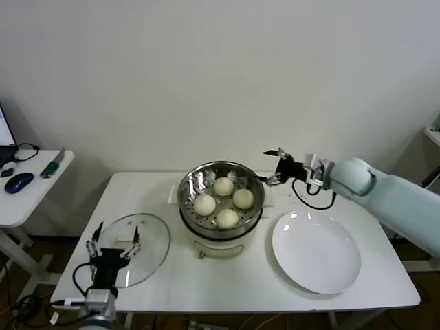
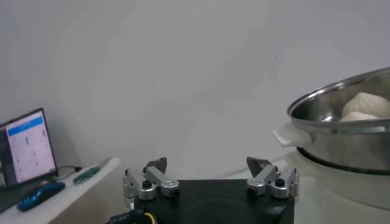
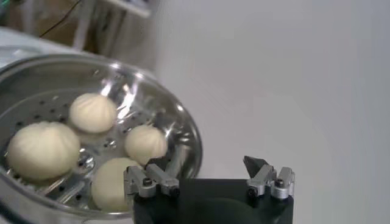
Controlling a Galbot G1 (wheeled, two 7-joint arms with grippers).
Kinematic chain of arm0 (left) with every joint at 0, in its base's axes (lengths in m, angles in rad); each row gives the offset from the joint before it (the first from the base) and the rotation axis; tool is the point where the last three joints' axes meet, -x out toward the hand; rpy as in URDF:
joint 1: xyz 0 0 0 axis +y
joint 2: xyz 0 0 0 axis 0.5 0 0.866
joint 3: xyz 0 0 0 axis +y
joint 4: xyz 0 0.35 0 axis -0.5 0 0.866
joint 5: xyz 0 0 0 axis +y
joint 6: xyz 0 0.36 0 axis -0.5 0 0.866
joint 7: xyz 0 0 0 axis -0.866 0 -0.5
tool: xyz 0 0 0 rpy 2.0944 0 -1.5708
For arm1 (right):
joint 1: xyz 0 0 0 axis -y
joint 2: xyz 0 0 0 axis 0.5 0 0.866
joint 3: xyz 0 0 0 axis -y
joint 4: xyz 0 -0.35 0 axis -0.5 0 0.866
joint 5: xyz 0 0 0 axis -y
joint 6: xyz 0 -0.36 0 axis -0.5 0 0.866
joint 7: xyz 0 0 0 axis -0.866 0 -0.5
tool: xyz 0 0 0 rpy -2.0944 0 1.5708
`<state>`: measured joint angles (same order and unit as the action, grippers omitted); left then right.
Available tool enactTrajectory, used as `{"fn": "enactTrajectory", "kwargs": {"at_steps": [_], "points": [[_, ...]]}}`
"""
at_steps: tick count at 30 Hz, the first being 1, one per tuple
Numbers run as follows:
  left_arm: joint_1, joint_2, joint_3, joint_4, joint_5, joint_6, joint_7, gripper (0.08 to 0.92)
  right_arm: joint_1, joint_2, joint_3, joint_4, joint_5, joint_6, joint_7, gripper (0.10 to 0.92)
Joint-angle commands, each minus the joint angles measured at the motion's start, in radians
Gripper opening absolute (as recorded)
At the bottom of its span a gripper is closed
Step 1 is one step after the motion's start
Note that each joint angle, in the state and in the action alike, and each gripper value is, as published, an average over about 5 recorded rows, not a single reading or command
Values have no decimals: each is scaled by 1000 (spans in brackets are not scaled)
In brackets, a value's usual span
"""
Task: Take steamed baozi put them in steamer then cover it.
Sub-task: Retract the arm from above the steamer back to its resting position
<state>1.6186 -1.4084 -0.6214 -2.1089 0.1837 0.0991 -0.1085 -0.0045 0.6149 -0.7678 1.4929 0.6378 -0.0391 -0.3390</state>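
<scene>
The steamer [image 1: 197, 171] stands on its cream pot base [image 1: 221, 245] mid-table. Four cream-white baozi [image 1: 223, 185] lie on its perforated floor; they also show in the right wrist view [image 3: 92, 112]. The glass cover [image 1: 152, 242] lies flat on the table left of the steamer. My left gripper [image 1: 115, 238] is open and empty, high over the cover's left part; its own view [image 2: 207, 164] shows the steamer [image 2: 341, 131] off to one side. My right gripper [image 1: 275, 167] is open and empty, just beyond the steamer's right rim [image 3: 186, 131], as its own view [image 3: 206, 164] shows.
A flat white plate [image 1: 316, 251] lies right of the steamer, under my right arm. A side table [image 1: 31, 196] at far left carries a blue mouse [image 1: 18, 181] and a laptop [image 2: 27, 146]. The white table [image 1: 227, 285] has bare room along its front.
</scene>
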Motion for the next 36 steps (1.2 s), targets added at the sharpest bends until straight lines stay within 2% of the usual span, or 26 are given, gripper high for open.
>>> {"fn": "enactTrajectory", "kwargs": {"at_steps": [1,8,15,19,27,36], "points": [[-4,14,-10,-11,216,27,32,823,-918,-2,966,143,-46,67,163,823],[-9,65,-26,0,641,34,88,823,-1233,214,1278,177,-108,90,152,823],[11,128,3,63,1063,75,127,823,-1408,355,1399,212,-145,119,140,823],[-3,155,67,135,1145,101,108,823,-1477,404,1437,207,-161,129,130,823],[-76,138,161,291,1204,200,107,823,-1518,446,1457,208,-189,153,122,823],[-201,97,152,457,1278,185,63,823,-1525,461,1452,219,-201,157,126,823]]}}
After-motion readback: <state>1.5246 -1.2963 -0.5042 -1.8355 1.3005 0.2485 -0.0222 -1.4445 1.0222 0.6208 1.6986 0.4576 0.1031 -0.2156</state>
